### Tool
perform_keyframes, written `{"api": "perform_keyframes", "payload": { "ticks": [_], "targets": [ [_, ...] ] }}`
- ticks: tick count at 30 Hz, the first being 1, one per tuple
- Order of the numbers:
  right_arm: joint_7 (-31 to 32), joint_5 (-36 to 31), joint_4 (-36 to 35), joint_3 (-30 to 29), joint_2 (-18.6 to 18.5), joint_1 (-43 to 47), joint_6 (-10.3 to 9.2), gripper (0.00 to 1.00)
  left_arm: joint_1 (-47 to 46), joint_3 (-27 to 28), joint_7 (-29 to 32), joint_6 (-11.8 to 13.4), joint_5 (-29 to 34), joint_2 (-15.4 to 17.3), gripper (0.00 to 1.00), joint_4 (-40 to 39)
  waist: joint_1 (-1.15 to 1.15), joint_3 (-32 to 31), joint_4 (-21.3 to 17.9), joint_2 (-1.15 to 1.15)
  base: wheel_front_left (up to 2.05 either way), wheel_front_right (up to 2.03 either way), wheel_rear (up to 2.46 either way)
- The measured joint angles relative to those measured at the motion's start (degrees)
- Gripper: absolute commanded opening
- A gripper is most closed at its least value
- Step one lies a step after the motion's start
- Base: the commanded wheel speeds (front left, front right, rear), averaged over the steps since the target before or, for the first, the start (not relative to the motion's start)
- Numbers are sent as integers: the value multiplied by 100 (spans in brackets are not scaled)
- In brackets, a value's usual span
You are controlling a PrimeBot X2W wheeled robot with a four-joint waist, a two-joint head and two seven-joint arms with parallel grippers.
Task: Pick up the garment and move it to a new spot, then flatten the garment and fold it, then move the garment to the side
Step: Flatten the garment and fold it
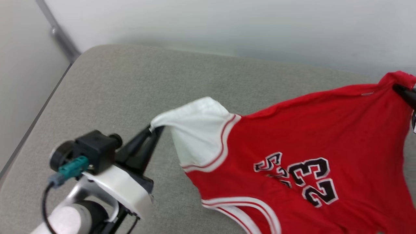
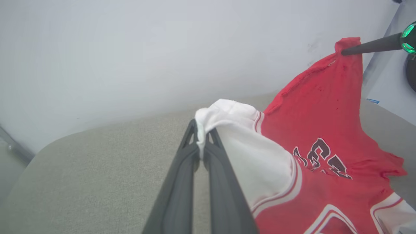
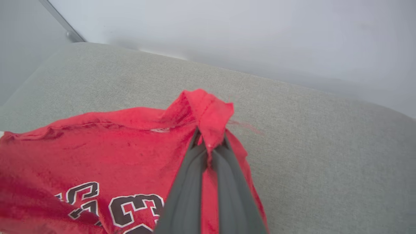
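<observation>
Holding the red 23 jersey (image 1: pixel 292 139) stretched between left gripper (image 1: pixel 155 129), pinching its white corner, and right gripper (image 3: pixel 209 143), pinching a red corner; seemingly mid-move, flattening and folding undone.

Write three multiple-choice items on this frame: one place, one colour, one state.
1. Where does the left gripper grip the jersey?
A. mid-chest
B. on the white panel
C. on a blue collar

2. What colour are the digits?
A. dark with a white outline
B. solid yellow
C. green

3. What state is the right gripper in?
A. open above the jersey
B. shut on nothing
C. shut on a red corner of the jersey

Answers:
1 B: the left wrist view shows white cloth pinched between its fingers.
2 A: the head view shows dark block digits edged in white.
3 C: the right wrist view shows red fabric bunched between its closed fingers.
</observation>
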Motion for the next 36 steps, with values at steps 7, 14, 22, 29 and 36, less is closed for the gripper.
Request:
{"api": "perform_keyframes", "payload": {
  "ticks": [7, 14, 22, 29, 36],
  "targets": [
    [-222, 48, -882, -19, 191, 49, 0, 0, -231, 767, -550, 261, -5, 90, 0, -354, 0, -326, -446, 0, 0, 0, 0],
    [-471, 109, -1519, -94, 301, 18, 0, 0, -543, 1376, -895, 413, 94, 255, 0, -649, 0, -485, -744, 0, 0, 0, 0],
    [-645, 148, -1926, -42, 313, -313, 0, 0, -1096, 2061, -966, 498, 234, 664, 0, -1094, 0, -438, -1092, 0, 0, 0, 0],
    [-799, 157, -2027, -53, 271, -1074, 0, 0, -2142, 2291, -684, 435, 266, 916, 0, -1036, 0, 56, -1243, 0, 0, 0, 0],
    [-1158, -7, -1555, 241, 67, -2160, 0, 0, -3688, 2126, -421, -23, 77, 900, 0, -215, 1, 749, -1367, 0, 0, 0, 0]
  ]
}}
